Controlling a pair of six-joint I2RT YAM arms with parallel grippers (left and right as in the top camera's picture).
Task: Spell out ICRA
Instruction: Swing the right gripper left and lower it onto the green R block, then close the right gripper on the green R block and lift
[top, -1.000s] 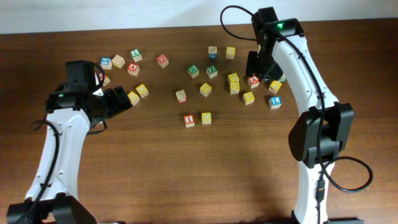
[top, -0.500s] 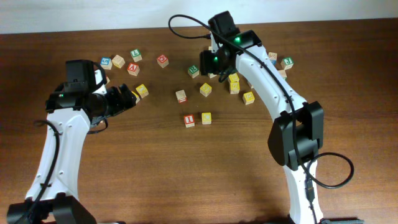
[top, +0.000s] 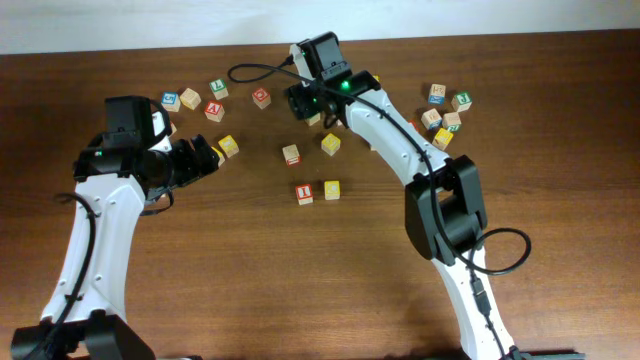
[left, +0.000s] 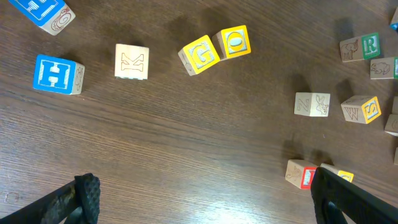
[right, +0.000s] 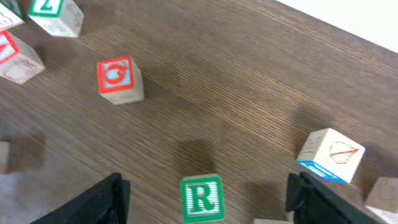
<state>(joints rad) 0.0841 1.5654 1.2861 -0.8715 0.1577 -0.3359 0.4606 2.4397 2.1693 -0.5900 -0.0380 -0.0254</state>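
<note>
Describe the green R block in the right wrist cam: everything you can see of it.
The R cube is a small pale-wood block. Its top face carries a green R inside a green border, and the sides look like bare wood. It sits flat on the dark wood table, with the letter upright to the right wrist camera, low in that view. It lies between the open fingers of the right gripper and touches neither finger nor any other cube. The left wrist view shows a line drawing on one side face.
</note>
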